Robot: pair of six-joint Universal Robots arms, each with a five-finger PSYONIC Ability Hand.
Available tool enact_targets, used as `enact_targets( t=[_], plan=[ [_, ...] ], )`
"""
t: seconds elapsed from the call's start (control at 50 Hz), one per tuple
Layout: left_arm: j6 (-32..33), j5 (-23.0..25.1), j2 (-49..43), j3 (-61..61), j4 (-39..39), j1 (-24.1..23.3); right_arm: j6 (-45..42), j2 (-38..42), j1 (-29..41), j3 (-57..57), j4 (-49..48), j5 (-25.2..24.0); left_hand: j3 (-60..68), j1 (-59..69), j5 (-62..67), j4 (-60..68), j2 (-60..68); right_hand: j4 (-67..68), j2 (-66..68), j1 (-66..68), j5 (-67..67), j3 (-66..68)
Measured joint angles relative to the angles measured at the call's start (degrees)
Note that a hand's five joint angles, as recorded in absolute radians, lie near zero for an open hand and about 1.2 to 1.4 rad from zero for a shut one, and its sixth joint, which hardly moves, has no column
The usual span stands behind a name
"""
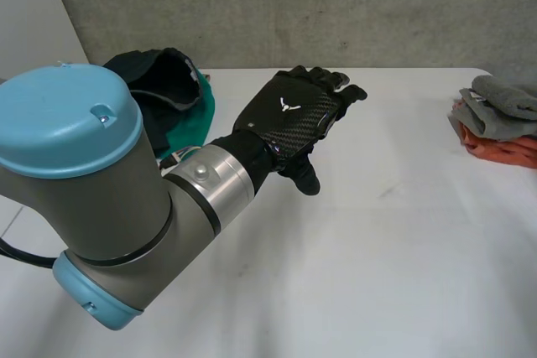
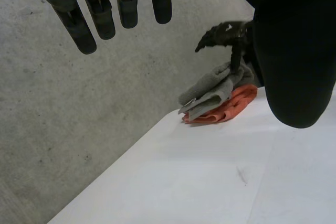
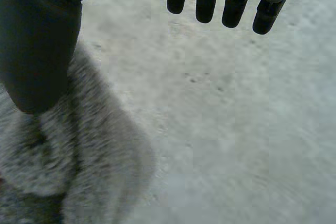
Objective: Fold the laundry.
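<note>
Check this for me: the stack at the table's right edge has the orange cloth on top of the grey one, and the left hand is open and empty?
Not quite: the head view shows the grey cloth on top of the orange cloth. The rest stands: the left hand is open and empty.

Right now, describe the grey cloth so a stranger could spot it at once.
On the white table, look to the right edge. The grey cloth lies folded there, on top of an orange cloth. The far-left heap, by contrast, is dark and green.
</note>
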Motion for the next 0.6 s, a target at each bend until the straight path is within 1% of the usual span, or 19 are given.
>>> enact_targets(
  t=[0.08, 0.1, 0.12, 0.16, 0.2, 0.24, 0.28, 0.32, 0.34, 0.38, 0.4, 0.42, 0.46, 0.48, 0.5, 0.52, 0.54, 0.56, 0.6],
  plan=[
    [0.0, 0.0, 0.3, -0.1, -0.1, 0.0, -2.0, -4.3, -2.7, 0.6, 7.2, 4.1, 0.0, 0.0, 0.0, 0.0, 0.0, 0.0, 0.0, 0.0, 0.0, 0.0],
    [0.0, -0.1, 0.5, -0.1, -0.1, 0.0, -3.9, -5.6, -4.0, 0.1, 10.4, 6.4, 0.0, 0.0, 0.0, 0.0, 0.0, 0.0, 0.0, 0.0, 0.0, 0.0],
    [0.0, -0.1, 0.6, -0.1, -0.1, 0.0, -4.6, -6.0, -4.4, -0.2, 11.5, 7.4, 0.0, 0.0, 0.0, 0.0, 0.0, 0.0, 0.0, 0.0, 0.0, 0.0],
    [0.0, -0.1, 1.1, -0.1, -0.1, 0.0, -9.2, -8.2, -6.1, -1.9, 16.1, 13.1, 0.0, 0.0, 0.0, 0.0, 0.0, 0.0, 0.0, 0.0, 0.0, 0.0],
    [0.0, -0.2, 1.9, 0.2, 0.0, 0.1, -13.5, -10.4, -6.9, -3.3, 17.9, 18.4, 0.0, 0.0, 0.0, 0.0, 0.0, 0.0, 0.0, 0.0, 0.0, 0.0],
    [0.0, -0.2, 2.5, 0.4, 0.1, 0.3, -15.6, -11.7, -6.9, -3.8, 17.7, 21.4, 0.0, 0.0, 0.0, 0.0, 0.0, 0.0, 0.0, 0.0, 0.0, 0.0],
    [-0.1, -0.5, 3.7, 0.9, 0.4, 1.0, -17.8, -14.3, -6.0, -3.9, 15.1, 25.1, 0.0, 0.0, 0.0, 0.0, 0.0, 0.0, 0.0, 0.0, 0.0, 0.0],
    [-0.1, -0.7, 4.3, 1.2, 0.8, 1.5, -18.2, -15.8, -5.1, -3.3, 12.9, 26.4, 0.0, 0.0, 0.0, 0.0, 0.0, 0.0, 0.0, 0.0, 0.0, 0.0],
    [-0.2, -1.2, 5.1, 1.7, 1.4, 2.4, -17.5, -17.7, -3.6, -1.8, 10.0, 26.5, 0.0, 0.0, 0.0, 0.0, 0.0, 0.0, 0.0, 0.0, 0.0, 0.0],
    [-0.4, -2.3, 6.0, 2.4, 2.3, 4.0, -15.2, -21.3, -0.9, 1.7, 5.3, 25.2, 0.0, 0.0, 0.0, 0.0, 0.0, 0.0, 0.0, 0.0, 0.0, 0.0],
    [-0.5, -3.0, 6.4, 2.8, 2.8, 5.1, -13.6, -23.3, 0.5, 4.0, 3.0, 23.8, 0.0, 0.0, 0.0, 0.0, 0.0, 0.0, 0.0, 0.0, 0.0, 0.0],
    [-0.6, -3.3, 6.5, 2.9, 3.0, 5.5, -12.8, -24.2, 1.1, 5.0, 2.1, 23.2, 0.0, 0.0, 0.0, 0.0, 0.0, 0.0, 0.0, 0.0, 0.0, 0.0],
    [-0.6, -5.1, 7.2, 4.0, 4.0, 8.6, -8.4, -29.4, 4.3, 11.5, -2.6, 17.9, 0.0, 0.0, 0.0, 0.0, 0.0, 0.0, -0.1, 0.0, 0.0, 0.0],
    [-0.6, -5.9, 7.3, 4.7, 4.6, 10.9, -5.6, -32.4, 6.2, 15.8, -4.8, 14.0, 0.0, 0.0, 0.0, 0.0, 0.0, 0.0, -0.3, 0.0, 0.0, 0.0],
    [-0.6, -6.4, 7.2, 5.2, 4.8, 12.5, -4.0, -34.3, 7.4, 18.6, -6.0, 11.4, 0.0, 0.0, 0.0, 0.0, 0.0, 0.0, -0.4, 0.0, 0.0, 0.0],
    [-0.5, -6.6, 7.1, 5.4, 5.0, 13.2, -3.4, -34.8, 7.8, 19.5, -6.3, 10.5, 0.0, 0.0, 0.0, 0.0, 0.0, 0.0, -0.4, 0.0, 0.0, 0.0],
    [-0.4, -6.9, 6.8, 6.1, 5.3, 15.5, -2.5, -36.0, 8.5, 21.3, -6.9, 8.7, 0.0, 0.0, 0.0, 0.0, 0.0, 0.0, -0.4, 0.0, 0.0, 0.0],
    [-0.2, -7.2, 5.9, 7.0, 5.5, 18.5, 0.4, -39.4, 11.5, 27.7, -8.2, 2.4, 0.0, 0.0, 0.0, 0.0, 0.0, 0.0, -0.4, 0.0, 0.0, 0.0],
    [0.2, -7.1, 4.4, 7.9, 5.7, 22.3, 1.8, -41.4, 14.0, 32.3, -8.6, -1.9, 0.0, 0.0, 0.0, 0.0, 0.0, 0.0, -0.4, 0.0, 0.0, 0.0]
  ],
)
